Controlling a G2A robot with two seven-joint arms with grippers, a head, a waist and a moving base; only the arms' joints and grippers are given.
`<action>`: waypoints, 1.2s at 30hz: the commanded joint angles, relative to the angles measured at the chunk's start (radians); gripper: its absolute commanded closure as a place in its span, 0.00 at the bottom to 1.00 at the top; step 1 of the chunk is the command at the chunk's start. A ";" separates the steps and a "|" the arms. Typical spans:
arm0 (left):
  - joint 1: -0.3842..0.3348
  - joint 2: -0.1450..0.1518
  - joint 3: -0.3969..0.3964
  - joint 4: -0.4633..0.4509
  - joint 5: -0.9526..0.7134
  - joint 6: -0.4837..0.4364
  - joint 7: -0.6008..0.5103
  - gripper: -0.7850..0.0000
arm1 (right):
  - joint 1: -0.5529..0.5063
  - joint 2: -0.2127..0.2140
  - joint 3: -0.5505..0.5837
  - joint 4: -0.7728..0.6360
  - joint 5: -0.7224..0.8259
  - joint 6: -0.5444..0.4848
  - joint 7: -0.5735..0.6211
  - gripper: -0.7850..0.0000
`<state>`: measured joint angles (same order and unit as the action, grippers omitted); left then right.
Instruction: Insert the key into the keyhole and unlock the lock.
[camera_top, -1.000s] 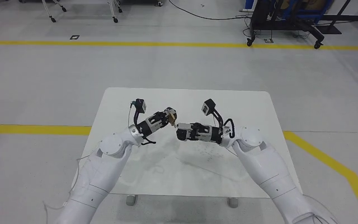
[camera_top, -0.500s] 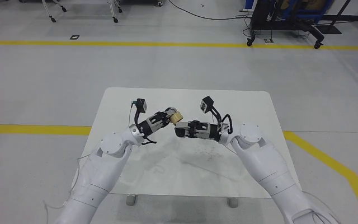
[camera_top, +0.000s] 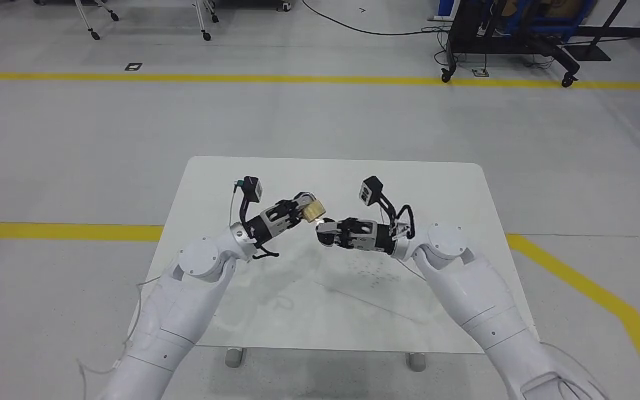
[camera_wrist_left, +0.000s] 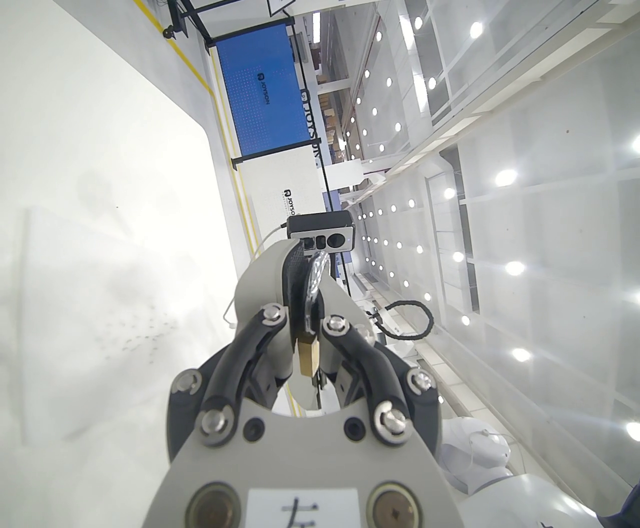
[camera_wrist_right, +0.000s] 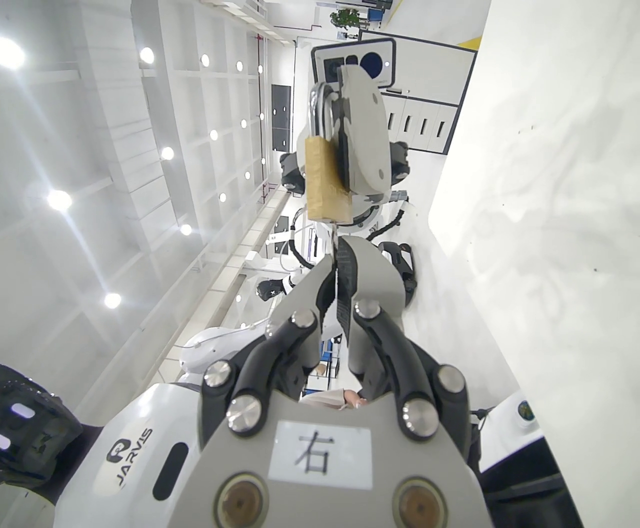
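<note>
Since a second ago, your left pincer (camera_top: 300, 211) has turned the lock (camera_top: 314, 210) so more of its brass face points up, and your right pincer (camera_top: 326, 232) has crept closer beneath it.

Both arms meet above the middle of the counter (camera_top: 440, 190), with nothing resting on it. Your left pincer (camera_wrist_left: 310, 310) is clamped on the lock (camera_wrist_left: 310, 357) high on the body by the shackle, so the brass body (camera_wrist_right: 325, 182) hangs clear with its underside facing the other arm. Your right pincer (camera_wrist_right: 337, 260) is pinched on the key (camera_wrist_right: 333, 240), whose thin blade points up at that underside. The tip looks to be at the keyhole, though you cannot tell how far in it sits.

Watch three things. The blade is gripped on a narrow flat, so any sideways push could twist it in the pads. The lock is clamped at one end, so a hard push may swing it away. If the blade is off-axis, forcing it risks jamming rather than seating.
</note>
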<state>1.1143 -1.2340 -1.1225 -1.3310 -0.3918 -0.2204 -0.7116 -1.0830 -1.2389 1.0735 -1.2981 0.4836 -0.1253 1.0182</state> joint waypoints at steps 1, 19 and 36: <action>0.002 0.000 0.000 -0.001 0.000 -0.003 -0.002 1.00 | 0.000 -0.001 0.002 0.001 0.005 0.004 -0.016 1.00; 0.008 -0.002 -0.004 -0.009 0.005 -0.055 -0.031 1.00 | -0.011 -0.025 -0.012 0.085 0.294 0.020 0.061 1.00; 0.050 0.003 -0.026 -0.063 0.075 -0.289 -0.018 1.00 | 0.010 -0.052 -0.030 0.171 0.633 0.306 0.231 1.00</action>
<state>1.1596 -1.2311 -1.1450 -1.3899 -0.3214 -0.4959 -0.7437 -1.0737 -1.2901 1.0456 -1.1293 1.1097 0.1656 1.2425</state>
